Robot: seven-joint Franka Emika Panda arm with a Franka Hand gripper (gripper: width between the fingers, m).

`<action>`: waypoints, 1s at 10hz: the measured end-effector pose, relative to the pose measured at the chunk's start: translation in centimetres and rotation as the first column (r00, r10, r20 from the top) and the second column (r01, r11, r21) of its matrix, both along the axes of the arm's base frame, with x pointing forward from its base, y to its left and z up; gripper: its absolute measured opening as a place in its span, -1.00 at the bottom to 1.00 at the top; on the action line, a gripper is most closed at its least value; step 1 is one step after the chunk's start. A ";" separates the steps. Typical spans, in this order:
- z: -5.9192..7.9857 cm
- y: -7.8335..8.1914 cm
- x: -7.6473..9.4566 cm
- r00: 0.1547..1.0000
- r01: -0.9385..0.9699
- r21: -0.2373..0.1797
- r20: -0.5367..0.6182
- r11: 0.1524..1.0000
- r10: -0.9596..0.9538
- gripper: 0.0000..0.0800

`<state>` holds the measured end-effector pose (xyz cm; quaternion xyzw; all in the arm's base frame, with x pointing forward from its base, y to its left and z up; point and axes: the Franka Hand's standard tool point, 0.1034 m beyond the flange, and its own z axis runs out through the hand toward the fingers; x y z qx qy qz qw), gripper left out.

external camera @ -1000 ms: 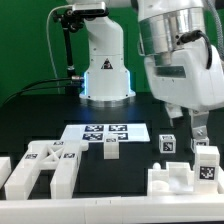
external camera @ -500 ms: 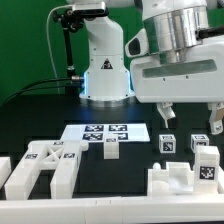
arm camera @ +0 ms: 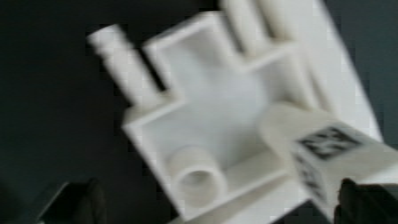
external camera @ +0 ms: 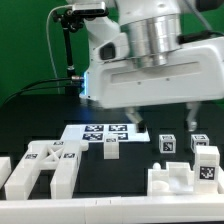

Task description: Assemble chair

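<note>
tool (external camera: 162,122): spread wide, empty | beneath it: white chair part (arm camera: 205,110) with pegs

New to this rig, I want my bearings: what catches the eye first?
The white robot gripper fills the exterior view's upper middle, jaws open and empty above the black table. Glossy white blocky chair parts lie below: a large frame at the exterior view's left, small tagged blocks at its right.

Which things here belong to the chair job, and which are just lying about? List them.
Chair job: H-shaped frame part, small cube, two tagged cubes, tagged bar, notched block, open end effector.
Just lying about: marker board, black cable.
</note>
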<state>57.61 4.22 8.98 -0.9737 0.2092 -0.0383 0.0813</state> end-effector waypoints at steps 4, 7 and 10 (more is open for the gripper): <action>-0.8 -0.2 -0.7 0.978 -0.193 -0.074 0.064 0.978 0.198 0.62; -1.6 -1.1 -1.6 0.951 -0.303 -0.090 0.037 0.949 0.307 0.62; -2.8 -4.6 -5.1 0.898 -0.437 -0.088 -0.100 0.895 0.429 0.62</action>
